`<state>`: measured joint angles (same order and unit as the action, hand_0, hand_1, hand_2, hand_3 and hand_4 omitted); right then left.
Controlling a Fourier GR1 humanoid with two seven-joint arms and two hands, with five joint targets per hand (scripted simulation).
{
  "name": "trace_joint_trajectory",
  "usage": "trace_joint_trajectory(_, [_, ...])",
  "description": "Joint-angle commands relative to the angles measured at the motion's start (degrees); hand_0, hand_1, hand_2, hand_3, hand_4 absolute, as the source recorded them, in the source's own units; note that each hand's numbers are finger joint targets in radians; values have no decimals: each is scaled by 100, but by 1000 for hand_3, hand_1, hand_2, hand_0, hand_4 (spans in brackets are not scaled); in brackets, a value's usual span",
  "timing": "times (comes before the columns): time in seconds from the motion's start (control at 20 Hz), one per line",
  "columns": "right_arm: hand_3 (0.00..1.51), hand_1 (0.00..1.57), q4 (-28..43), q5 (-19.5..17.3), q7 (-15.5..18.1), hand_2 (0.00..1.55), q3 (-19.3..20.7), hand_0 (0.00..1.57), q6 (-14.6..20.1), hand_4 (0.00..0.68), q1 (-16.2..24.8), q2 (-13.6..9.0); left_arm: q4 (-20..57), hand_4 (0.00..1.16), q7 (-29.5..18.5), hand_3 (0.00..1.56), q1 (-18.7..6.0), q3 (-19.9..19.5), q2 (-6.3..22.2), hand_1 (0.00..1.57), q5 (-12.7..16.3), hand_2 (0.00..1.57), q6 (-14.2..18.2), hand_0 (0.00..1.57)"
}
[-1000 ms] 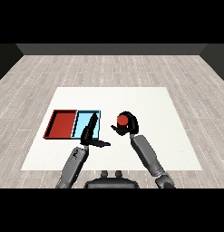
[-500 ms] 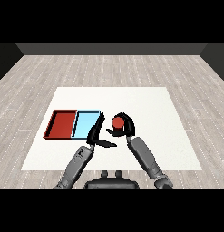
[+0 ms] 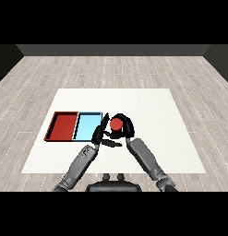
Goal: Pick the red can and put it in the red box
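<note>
The red can [image 3: 116,124] is held by my right hand [image 3: 125,129], whose fingers curl round it a little right of the trays. My left hand [image 3: 99,132] is open, its fingers straight, standing just left of the can over the near right corner of the light blue tray [image 3: 87,126]. The red tray [image 3: 63,126] lies at the far left, next to the blue one, and holds nothing.
The two trays lie side by side on the white table [image 3: 147,110]. A wooden floor surrounds the table.
My right hand has carried the red can leftward, closer to the trays and to my left hand. The left hand has shifted slightly right.
</note>
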<state>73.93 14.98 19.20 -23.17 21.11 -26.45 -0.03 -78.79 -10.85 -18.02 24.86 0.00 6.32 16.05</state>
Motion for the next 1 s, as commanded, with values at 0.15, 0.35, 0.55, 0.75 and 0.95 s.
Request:
trace_joint_trajectory(0.15, [1393, 1447, 345, -66, -56, 1433, -411, 1447, 346, 615, 144, 3, 328, 0, 80, 0, -510, 268, 0, 0, 203, 0, 304, 0])
trace_joint_trajectory(0.35, [1385, 1445, 60, 357, 179, 1430, -702, 1445, 462, 600, -156, 3, 480, 0, -112, 0, -374, 104, 0, 0, 142, 0, 25, 0])
trace_joint_trajectory(0.55, [1395, 1459, 328, 385, -202, 1445, -825, 1459, 700, 588, -330, 3, 575, 0, -263, 0, -455, 635, 0, 0, 308, 0, 622, 0])
trace_joint_trajectory(0.75, [1402, 1462, 323, 403, 204, 1453, -1048, 1462, 651, 523, -61, 1, 584, 0, -203, 0, -441, 619, 4, 0, 324, 0, 650, 0])
trace_joint_trajectory(0.95, [1405, 1518, 153, 436, 147, 1465, -729, 1518, 420, 516, -215, -1, 223, 686, 420, 249, -462, 243, 19, 729, -374, 759, 802, 729])
